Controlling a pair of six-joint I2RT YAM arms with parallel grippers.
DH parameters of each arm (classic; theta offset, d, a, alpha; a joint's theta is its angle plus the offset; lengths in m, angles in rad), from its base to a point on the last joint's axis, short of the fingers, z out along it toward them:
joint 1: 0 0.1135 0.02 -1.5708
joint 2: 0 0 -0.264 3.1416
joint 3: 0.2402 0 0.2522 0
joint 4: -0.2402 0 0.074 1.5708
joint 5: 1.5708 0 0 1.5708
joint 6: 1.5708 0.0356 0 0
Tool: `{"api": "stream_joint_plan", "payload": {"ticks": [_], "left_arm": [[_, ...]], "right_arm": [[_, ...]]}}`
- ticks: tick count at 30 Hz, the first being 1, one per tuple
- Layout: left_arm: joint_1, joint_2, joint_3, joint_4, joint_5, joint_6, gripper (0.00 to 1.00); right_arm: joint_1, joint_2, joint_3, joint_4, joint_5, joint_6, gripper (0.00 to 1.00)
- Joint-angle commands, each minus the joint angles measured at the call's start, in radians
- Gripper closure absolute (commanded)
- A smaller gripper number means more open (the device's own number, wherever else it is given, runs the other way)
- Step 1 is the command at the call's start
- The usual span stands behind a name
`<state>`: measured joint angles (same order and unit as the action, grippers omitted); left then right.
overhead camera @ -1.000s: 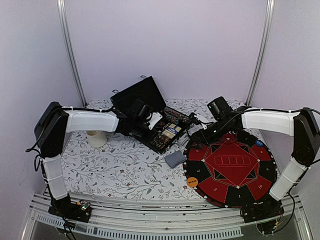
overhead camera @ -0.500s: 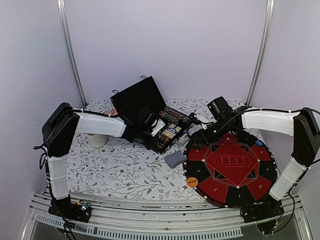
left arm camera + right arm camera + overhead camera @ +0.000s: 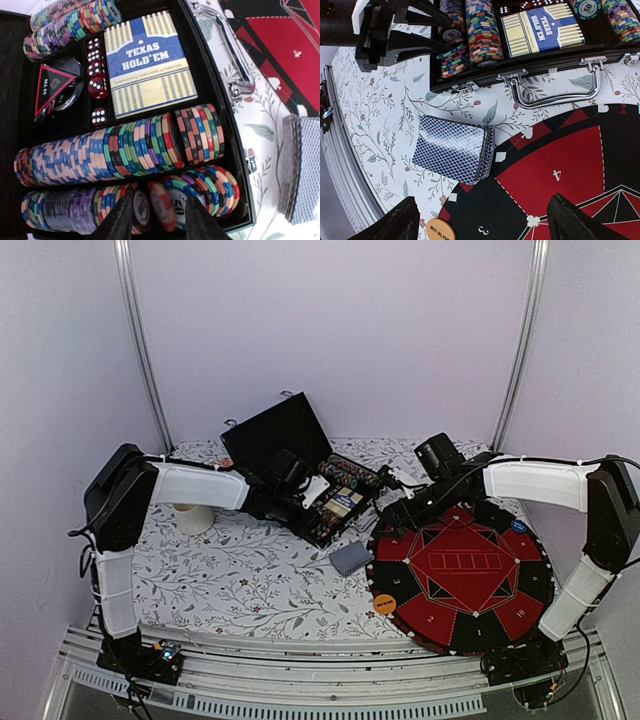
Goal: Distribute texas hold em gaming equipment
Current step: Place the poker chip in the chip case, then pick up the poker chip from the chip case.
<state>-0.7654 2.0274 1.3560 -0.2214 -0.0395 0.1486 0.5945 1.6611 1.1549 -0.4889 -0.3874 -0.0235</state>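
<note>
While the left hand (image 3: 160,197) hung over the nearest row of poker chips (image 3: 125,150) in the open black case (image 3: 239,145), its jaws stood part-way apart astride a few chips set on edge. Whether the pads already pressed them could not be told. The step in hand looked like lifting a small stack out, and doing it well probably meant coming straight down so each finger slid into a gap between chips, closing squarely on the flat faces, then rising vertically so the neighbours were not dragged along. Such smooth discs would likely fan or slip under a skewed pinch. The right hand (image 3: 482,200) gaped wide and held nothing, hovering above the rim of the round red-and-black mat (image 3: 560,170), near the deck of cards (image 3: 455,150) that lay blue backs up, partly on the floral surface (image 3: 385,130) and partly on the mat. Writing was plentiful – the card box (image 3: 147,62) in the case read "TEXAS HOLD'EM", one chip between the left fingers showed "100", the orange disc (image 3: 440,231) on the mat read "BIG BLIND", and a red mat segment carried a "4"
</note>
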Motion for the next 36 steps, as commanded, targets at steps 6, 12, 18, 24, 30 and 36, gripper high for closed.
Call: {"api": "stream_joint_plan", "payload": {"ticks": [6,12,18,24,30,36], "left_arm": [[0.004,-0.001,0.024,-0.061,0.159,-0.028,0.56],[0.006,0.001,0.026,-0.079,0.105,-0.033,0.55],[0.013,0.010,0.049,-0.103,0.093,-0.044,0.61],[-0.009,-0.026,0.043,-0.088,0.108,-0.025,0.56],[-0.008,0.005,0.044,-0.112,0.105,-0.015,0.47],[-0.007,0.038,0.052,-0.119,0.084,-0.014,0.53]], "right_arm": [[-0.001,-0.024,0.009,0.005,-0.008,-0.003,0.10],[-0.001,-0.024,0.010,0.000,-0.008,-0.006,0.10],[-0.001,-0.021,0.018,-0.007,-0.008,-0.009,0.10],[-0.002,-0.021,0.020,-0.008,-0.010,-0.010,0.10],[-0.001,-0.024,0.019,-0.010,-0.013,-0.010,0.10],[-0.001,-0.023,0.012,-0.007,-0.014,-0.010,0.10]]}}
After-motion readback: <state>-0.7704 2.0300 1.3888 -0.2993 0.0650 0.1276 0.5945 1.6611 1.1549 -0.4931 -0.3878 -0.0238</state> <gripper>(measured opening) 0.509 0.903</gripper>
